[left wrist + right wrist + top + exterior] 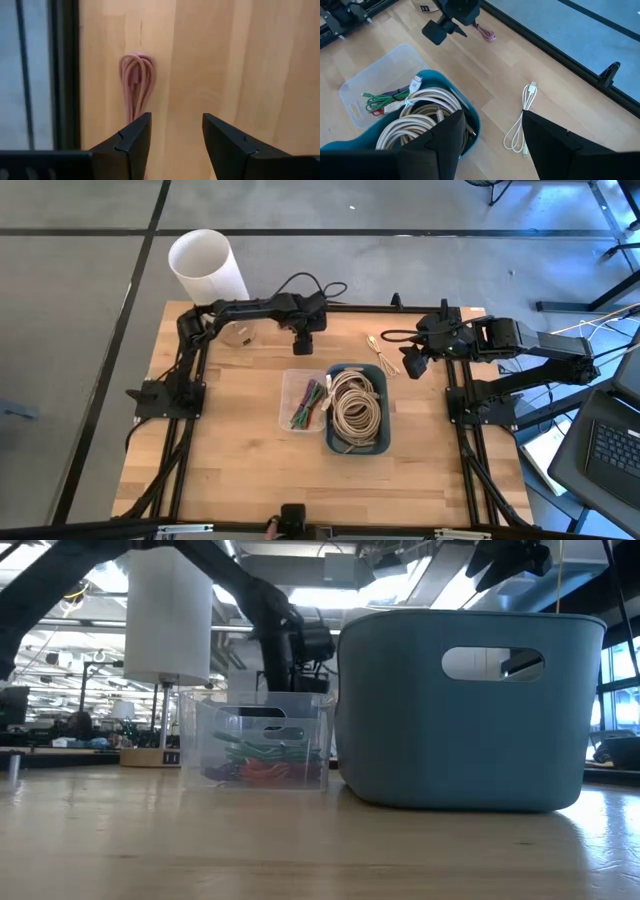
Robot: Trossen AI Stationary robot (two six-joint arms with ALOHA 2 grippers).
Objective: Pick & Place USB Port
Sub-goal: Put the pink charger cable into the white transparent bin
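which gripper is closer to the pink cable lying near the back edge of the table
Left. The left gripper hovers right by the pink cable, fingers open and pointed at it. The right gripper hangs farther off, above the white cable past the blue bin.

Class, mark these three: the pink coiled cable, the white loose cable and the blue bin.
pink coiled cable (136, 82), left wrist view, middle of its loops.
white loose cable (521, 120), right wrist view, mid-length of the strands.
blue bin (400, 730), low view, bare front wall.
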